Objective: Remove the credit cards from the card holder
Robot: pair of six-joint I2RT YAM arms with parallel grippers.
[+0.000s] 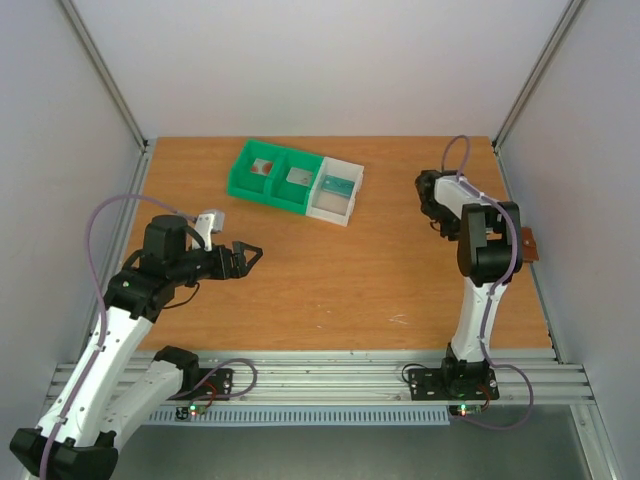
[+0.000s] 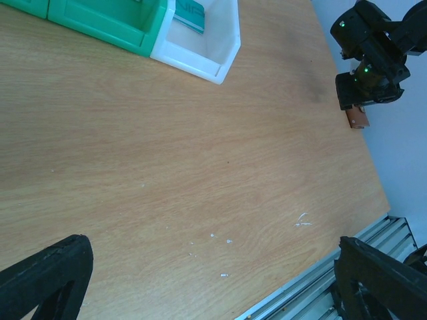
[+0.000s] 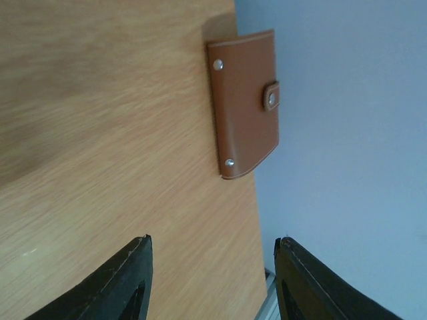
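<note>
- Our right pincer (image 3: pixel 213 245) hangs with its fingers spread and nothing between them.
- Just past its tips, upper centre of the wrist view, the card holder (image 3: pixel 243 103) lies closed with its tab snapped, overhanging the table (image 3: pixel 100 133) edge.
- Our left pincer (image 1: pixel 248 255), mid-left overhead, stands wide apart and grips nothing.
- Upper centre overhead, the green bin (image 1: pixel 236 170) holds a red card (image 1: pixel 262 167).

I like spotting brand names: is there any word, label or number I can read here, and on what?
Nothing here reads clearly.
Teal card in the white bin: pale marks, too blurred to read.
Brown card holder: metal studs only, no lettering.
</note>
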